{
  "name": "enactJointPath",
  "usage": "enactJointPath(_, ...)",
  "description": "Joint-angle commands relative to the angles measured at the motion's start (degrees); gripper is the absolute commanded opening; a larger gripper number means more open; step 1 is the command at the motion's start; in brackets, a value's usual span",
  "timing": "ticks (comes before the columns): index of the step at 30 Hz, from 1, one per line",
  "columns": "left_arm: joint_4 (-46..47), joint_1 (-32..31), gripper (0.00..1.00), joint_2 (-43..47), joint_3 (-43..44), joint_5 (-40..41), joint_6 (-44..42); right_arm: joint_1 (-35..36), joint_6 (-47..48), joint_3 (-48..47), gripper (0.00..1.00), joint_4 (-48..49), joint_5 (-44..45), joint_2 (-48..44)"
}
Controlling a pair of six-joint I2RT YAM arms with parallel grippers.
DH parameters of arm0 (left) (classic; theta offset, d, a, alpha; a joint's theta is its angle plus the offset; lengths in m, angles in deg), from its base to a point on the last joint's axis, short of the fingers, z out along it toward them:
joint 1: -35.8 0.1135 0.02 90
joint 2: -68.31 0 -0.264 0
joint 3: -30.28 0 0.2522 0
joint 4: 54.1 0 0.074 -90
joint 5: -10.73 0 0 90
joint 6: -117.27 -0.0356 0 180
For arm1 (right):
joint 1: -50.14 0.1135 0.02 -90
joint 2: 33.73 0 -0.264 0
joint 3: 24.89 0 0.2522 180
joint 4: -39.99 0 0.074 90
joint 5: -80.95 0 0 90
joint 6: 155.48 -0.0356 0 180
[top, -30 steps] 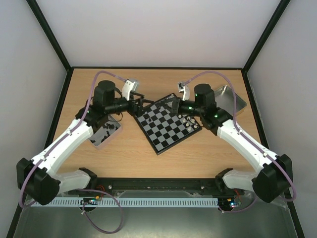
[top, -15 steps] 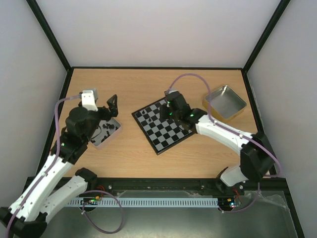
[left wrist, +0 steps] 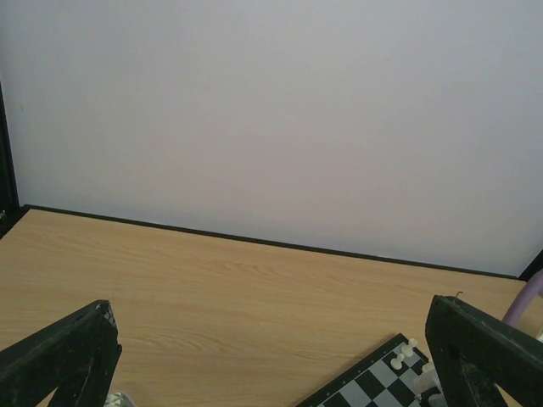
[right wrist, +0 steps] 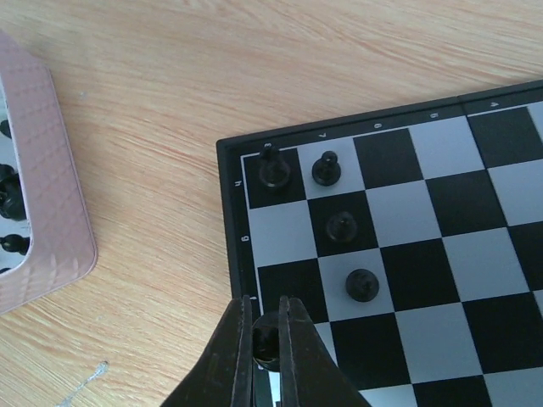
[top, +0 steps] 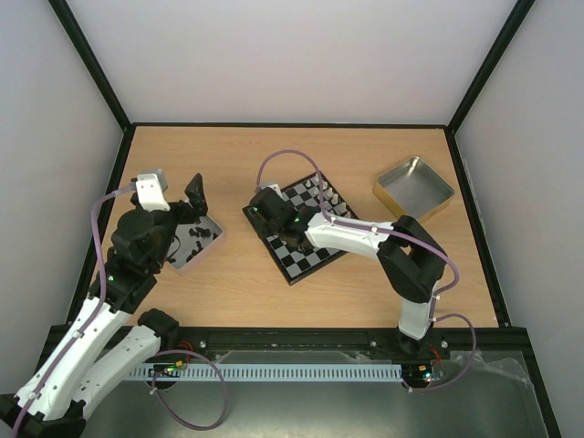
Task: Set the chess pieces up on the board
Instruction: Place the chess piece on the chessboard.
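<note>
Black-and-grey board sits skewed mid-bench, with white pieces on its far corner. Since half a second ago the right arm has swung from the board's middle to its left corner; the left arm has barely moved. Only the right wrist view shows four black pieces near that corner and the right pincer pinching a fifth black piece just inside the rim. Left pincer gapes wide above the bench.

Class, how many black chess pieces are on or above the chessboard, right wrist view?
5: two at the corner of the chequered chessboard, two diagonally inward, one piece in the right gripper; others may be hidden.
</note>
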Motion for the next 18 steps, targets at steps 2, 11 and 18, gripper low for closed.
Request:
enactJointPath(2, 2.0, 0.61, 1.0, -0.04, -0.53, 1.5, -1.39, 0.64, 1.12, -2.51, 0.02, -2.03, 2.24, 2.46)
enactJointPath(11, 2.18, 1.82, 1.0, -0.59, -0.58, -0.18, -0.79, 0.67, 1.71, -3.97, 0.02, -2.14, 1.63, 6.33)
enactJointPath(18, 2.35, 2.3, 1.0, -1.05, -0.62, -1.03, -0.35, 0.67, 1.66, -5.7, 0.02, -2.85, 2.29, 8.56)
